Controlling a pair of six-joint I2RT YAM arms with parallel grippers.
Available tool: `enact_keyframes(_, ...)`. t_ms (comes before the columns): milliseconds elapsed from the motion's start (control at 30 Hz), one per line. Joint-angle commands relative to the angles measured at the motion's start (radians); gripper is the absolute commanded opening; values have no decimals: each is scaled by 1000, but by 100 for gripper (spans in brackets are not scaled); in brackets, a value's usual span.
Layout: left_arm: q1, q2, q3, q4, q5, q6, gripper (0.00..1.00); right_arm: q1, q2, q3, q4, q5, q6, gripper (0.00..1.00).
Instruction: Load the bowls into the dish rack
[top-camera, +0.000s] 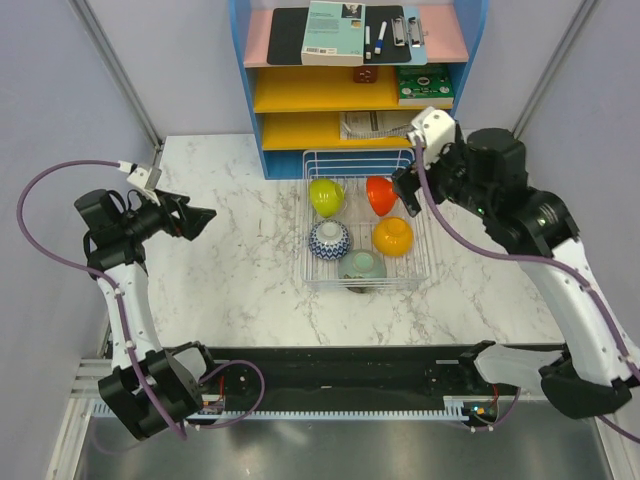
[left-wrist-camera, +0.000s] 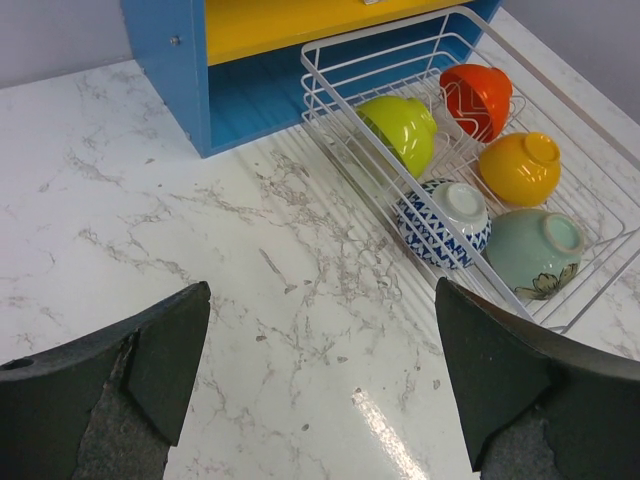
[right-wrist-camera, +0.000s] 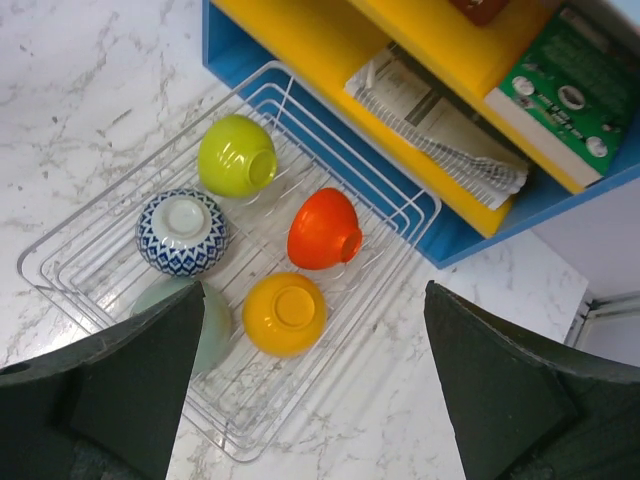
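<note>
Five bowls (top-camera: 327, 197) sat in the dish rack (top-camera: 360, 165). Left fingers (left-wrist-camera: 150, 350) and right fingers (right-wrist-camera: 130, 370) were wide, empty; any retreat should lift clear of the wires.

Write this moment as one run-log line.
dish rack: five bowls inside | left gripper: open, empty | right gripper: open, empty, over rack

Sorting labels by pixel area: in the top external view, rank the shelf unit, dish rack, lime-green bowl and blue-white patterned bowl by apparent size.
1. shelf unit, though the frame's top crops it.
2. dish rack.
3. lime-green bowl and blue-white patterned bowl: about alike, not ranked.
</note>
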Motion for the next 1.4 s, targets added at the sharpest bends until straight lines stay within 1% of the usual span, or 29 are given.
enact_keyframes(0, 1, -43, 36, -34, -13, 51, 100, -44, -102, -91, 38, -2, -25, 97)
enact_keyframes(67, 3, -52, 36, -40, -13, 55, 100, -57, -152, -133, 27, 26, -26, 97)
enact_keyframes(133, 1, -63, 36, -54, -18, 66, 100, -71, -204, -225, 33, 52, -40, 97)
enact_keyframes(167, 1, -66, 36, -54, -19, 69, 100, -77, -261, -261, 54, 55, -40, 97)
enact_keyframes(200, 3, -71, 36, -59, -24, 72, 100, -78, -284, -321, 61, 55, -37, 97)
enact_keyframes(267, 3, -80, 34, -60, -24, 74, 100, -85, -347, -366, 91, 79, -25, 97)
enact_keyframes(367, 3, -82, 36, -62, -18, 74, 100, -130, -427, -452, 146, 98, -31, 97)
enact_keyframes(433, 3, -82, 34, -62, -15, 75, 100, -142, -444, -482, 160, 125, -26, 97)
enact_keyframes(600, 3, -79, 30, -63, -7, 77, 100, -150, -429, -527, 192, 253, -34, 97)
enact_keyframes(633, 4, -79, 30, -63, -7, 78, 100, -156, -427, -538, 202, 256, -39, 97)
enact_keyframes(733, 3, -80, 25, -63, -4, 81, 100, -189, -415, -565, 235, 199, -43, 97)
enact_keyframes(833, 1, -79, 24, -63, 2, 81, 100, -237, -354, -556, 272, 150, -22, 97)
enact_keyframes(900, 3, -76, 22, -63, 5, 86, 100, -286, -318, -549, 309, 106, -5, 97)
enact_keyframes(933, 3, -76, 20, -63, 5, 87, 100, -309, -283, -546, 317, 51, 9, 97)
enact_keyframes(967, 1, -77, 22, -63, 7, 87, 100, -358, -269, -539, 346, 35, 21, 97)
enact_keyframes(1033, 3, -79, 17, -65, 8, 92, 100, -392, -236, -529, 370, -22, 44, 97)
enact_keyframes(1233, 4, -72, 16, -63, 19, 94, 100, -416, -289, -518, 392, -59, 35, 97)
enact_keyframes(1267, 1, -72, 17, -63, 24, 95, 100, -453, -288, -510, 383, -110, 29, 97)
enact_keyframes(1333, 3, -72, 17, -63, 25, 92, 100, -508, -281, -498, 374, -158, 37, 97)
enact_keyframes(1367, 3, -75, 14, -62, 24, 94, 100, -512, -280, -498, 367, -202, 38, 97)
